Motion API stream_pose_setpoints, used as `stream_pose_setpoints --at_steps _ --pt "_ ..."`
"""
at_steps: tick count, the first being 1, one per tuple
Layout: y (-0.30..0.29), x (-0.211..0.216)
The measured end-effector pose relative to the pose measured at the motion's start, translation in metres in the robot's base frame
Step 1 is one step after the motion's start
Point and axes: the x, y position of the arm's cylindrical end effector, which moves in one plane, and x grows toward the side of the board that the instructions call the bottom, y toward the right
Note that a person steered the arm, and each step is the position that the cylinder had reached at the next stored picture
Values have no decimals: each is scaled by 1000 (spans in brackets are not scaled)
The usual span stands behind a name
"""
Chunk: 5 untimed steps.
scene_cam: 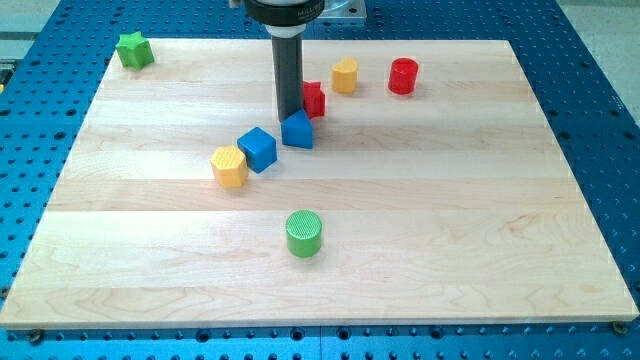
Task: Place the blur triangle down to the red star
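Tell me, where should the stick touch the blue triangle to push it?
No gripping here, only pushing. My tip sits at the blue triangle's top edge, just left of the red star. The triangle already lies below the star, so probably a gentle nudge on that top side suffices.

Dark rod hanging upright from the view's top, my tip (290,115) down at board level

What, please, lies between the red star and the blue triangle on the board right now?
In the camera view, nothing stands between the red star and the blue triangle.
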Motion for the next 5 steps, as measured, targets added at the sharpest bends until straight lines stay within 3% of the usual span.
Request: stream_pose_setpoints --at_steps 2,3,5 --pt "-19 7" --pt "6 16" --pt "-15 1"
